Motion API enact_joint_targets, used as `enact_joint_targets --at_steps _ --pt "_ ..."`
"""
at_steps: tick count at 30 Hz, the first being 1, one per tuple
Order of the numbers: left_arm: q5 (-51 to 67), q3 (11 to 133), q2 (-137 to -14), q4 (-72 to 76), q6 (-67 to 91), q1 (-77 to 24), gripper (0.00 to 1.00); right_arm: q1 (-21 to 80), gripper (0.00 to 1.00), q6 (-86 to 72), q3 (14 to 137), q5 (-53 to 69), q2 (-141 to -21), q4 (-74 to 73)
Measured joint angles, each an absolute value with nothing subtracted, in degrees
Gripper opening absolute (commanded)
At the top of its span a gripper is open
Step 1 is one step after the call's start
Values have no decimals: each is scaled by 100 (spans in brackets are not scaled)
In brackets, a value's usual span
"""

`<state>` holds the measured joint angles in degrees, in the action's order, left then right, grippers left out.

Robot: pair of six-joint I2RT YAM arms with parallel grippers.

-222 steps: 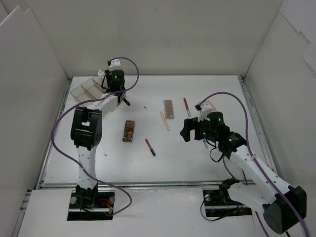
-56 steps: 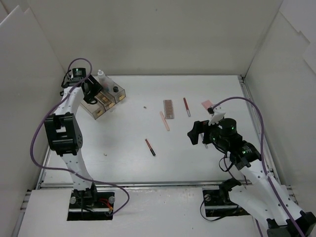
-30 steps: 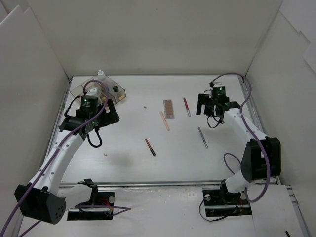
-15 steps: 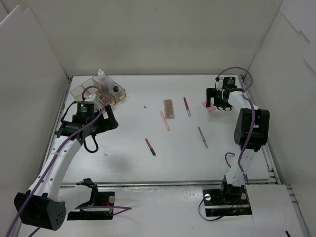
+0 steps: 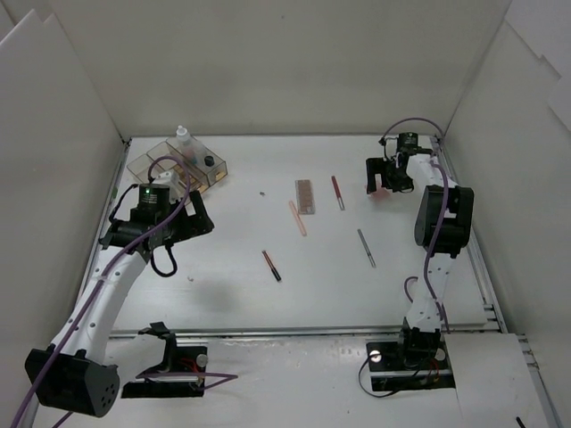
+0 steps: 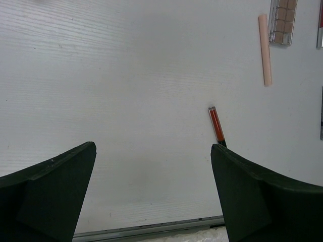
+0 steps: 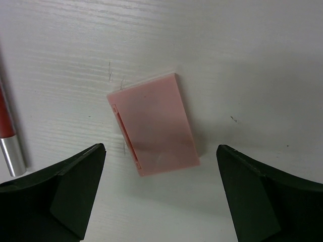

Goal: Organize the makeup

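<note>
A pink square pad (image 7: 154, 123) lies flat on the table at the far right (image 5: 378, 189). My right gripper (image 7: 160, 147) hangs open just above it, one finger on either side (image 5: 384, 176). A brown palette (image 5: 305, 196), a pink pencil (image 5: 297, 218), a red pencil (image 5: 337, 192), a grey pencil (image 5: 367, 248) and a red-black pencil (image 5: 272, 266) lie loose mid-table. My left gripper (image 5: 196, 223) is open over bare table at the left (image 6: 153, 151). Ahead of it are the red-black pencil (image 6: 216, 125), the pink pencil (image 6: 265, 49) and the palette (image 6: 282, 20).
The clear compartmented box (image 5: 153, 160) stands at the back left with a white bottle (image 5: 182, 135) and a small black-capped item (image 5: 208, 161) in it. White walls close in the table on three sides. A metal rail (image 5: 268, 332) runs along the near edge.
My right gripper has swung back and right to the pink pad and settled over it. The left arm has drawn well back toward the near left. The dark palette left of the middle is gone from its place; the other makeup has not moved.
</note>
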<state>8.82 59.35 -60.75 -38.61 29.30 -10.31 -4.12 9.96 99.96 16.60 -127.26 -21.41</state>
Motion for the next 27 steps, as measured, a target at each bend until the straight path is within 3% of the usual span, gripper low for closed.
enact_joint_targets --at_steps 6,12,21,27 --pt "910 5935 -6141 -3861 2932 -1031 92 -395 85 1114 10420 1605 -13045 -2639" --pt "921 5935 -6200 -3861 2917 -1031 92 -351 75 1192 10916 1503 -13327 -3004" --pt "969 5935 -6202 -3863 2910 -967 90 -123 18 1278 11367 1059 -13576 -3365" --pt "1157 5935 -6182 -3848 2910 -967 90 -25 8 1315 11192 952 -13452 -3336"
